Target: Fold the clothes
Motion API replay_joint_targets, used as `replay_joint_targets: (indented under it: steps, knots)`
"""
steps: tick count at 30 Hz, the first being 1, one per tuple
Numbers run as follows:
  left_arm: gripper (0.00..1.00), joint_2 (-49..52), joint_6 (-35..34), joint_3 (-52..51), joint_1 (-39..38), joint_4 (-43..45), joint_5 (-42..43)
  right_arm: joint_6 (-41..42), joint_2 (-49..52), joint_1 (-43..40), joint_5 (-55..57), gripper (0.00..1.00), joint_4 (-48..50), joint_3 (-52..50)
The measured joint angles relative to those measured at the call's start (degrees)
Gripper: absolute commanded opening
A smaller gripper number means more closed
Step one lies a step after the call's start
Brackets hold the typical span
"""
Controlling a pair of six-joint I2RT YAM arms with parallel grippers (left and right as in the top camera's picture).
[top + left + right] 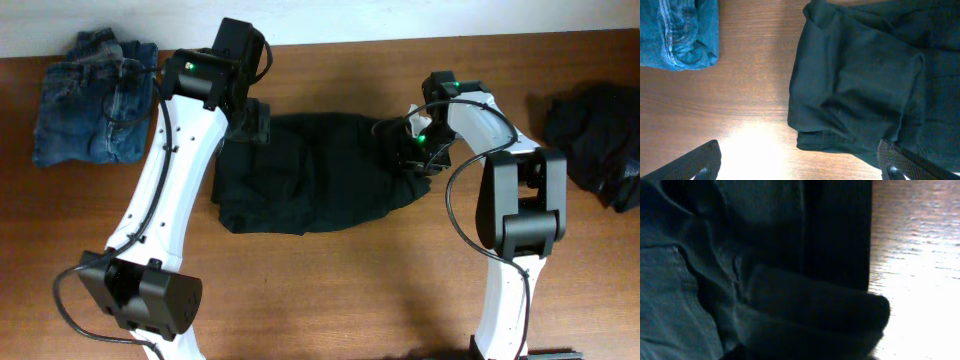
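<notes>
Garment of plain black cloth [310, 185], loosely doubled, lies at the middle of the wooden table [350, 300]; left gripper [800, 161] hovers over its left edge with jaws spread wide and nothing between them, one fingertip above bare wood, the other above cloth; right gripper [418, 155] sits at the garment's right end, its wrist view filled by dark blurred folds, its jaws partly open and closing on the cloth; second black garment [600, 135] lies crumpled near the right table edge, well apart; folded blue jeans [95, 100] rest at far left.
</notes>
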Motion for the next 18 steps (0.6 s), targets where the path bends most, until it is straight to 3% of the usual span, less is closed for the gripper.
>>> replay_joint_targets:
  steps: [2, 11, 18]
  knots:
    - [0.99, 0.00, 0.00, 0.00, 0.00, 0.00, 0.00, 0.94, 0.00, -0.28, 0.42, 0.04, -0.52, 0.00]
    - [0.99, 0.00, 0.00, 0.00, 0.00, 0.02, 0.00, 1.88, 0.00, -7.98, 4.50, 0.04, -6.82, 0.76]
    - [0.99, 0.00, 0.00, -0.07, 0.00, 0.90, 0.00, 1.92, 1.75, -10.56, 9.77, 0.04, -15.47, 8.24]
